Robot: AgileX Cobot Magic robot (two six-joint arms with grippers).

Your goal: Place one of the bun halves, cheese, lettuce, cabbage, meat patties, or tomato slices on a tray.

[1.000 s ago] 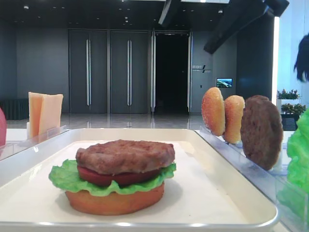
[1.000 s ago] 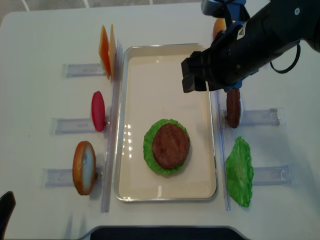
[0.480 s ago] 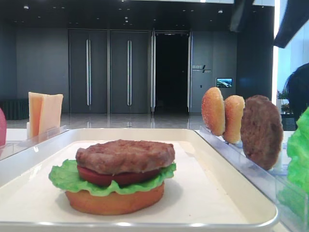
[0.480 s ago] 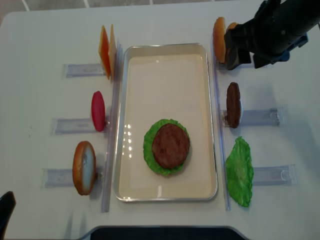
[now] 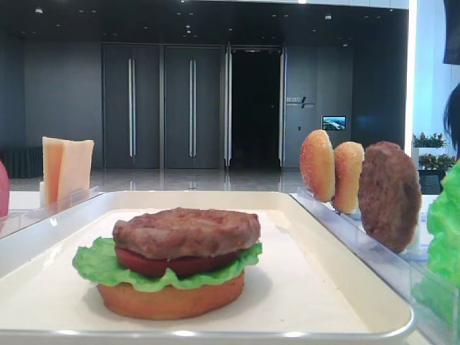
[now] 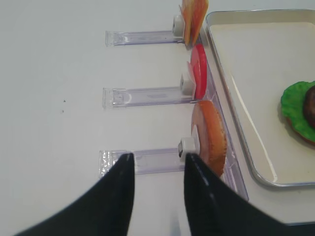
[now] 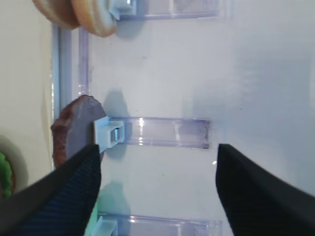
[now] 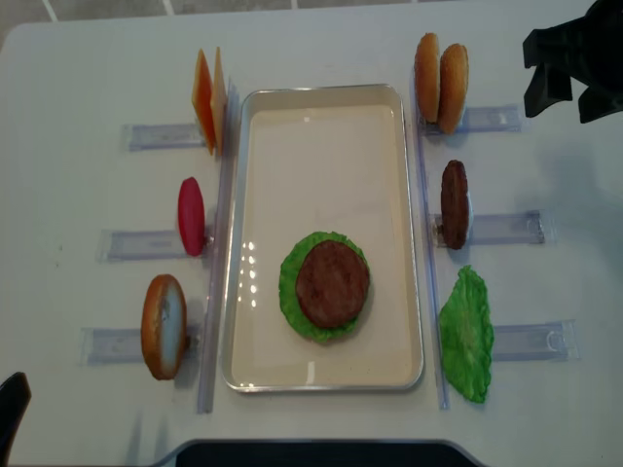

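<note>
On the cream tray [image 8: 321, 90] lies a stack: bun half [image 5: 172, 300], lettuce [image 8: 292, 292], tomato slice [image 5: 165, 266], grey-brown meat patty [image 8: 332, 283] on top. My right gripper [image 8: 567, 102] hovers open and empty at the far right, beyond the racks. In its wrist view the right gripper [image 7: 157, 157] looks down at bare table beside a dark patty [image 7: 69, 130]. The left gripper [image 6: 157, 160] hangs near the front left, its fingers apart with nothing between them, beside a racked bun half [image 6: 214, 140]. Cheese [image 8: 207, 97] stands at the back left. No cabbage is in view.
Clear racks flank the tray. The left ones hold the cheese, a tomato slice [image 8: 191, 216] and a bun half [image 8: 164, 326]. The right ones hold two bun halves [image 8: 440, 70], a dark patty [image 8: 454, 202] and a lettuce leaf [image 8: 467, 336].
My right arm has drawn back from above the tray's far right part to the far right corner of the table. The stack and the left gripper have not moved.
</note>
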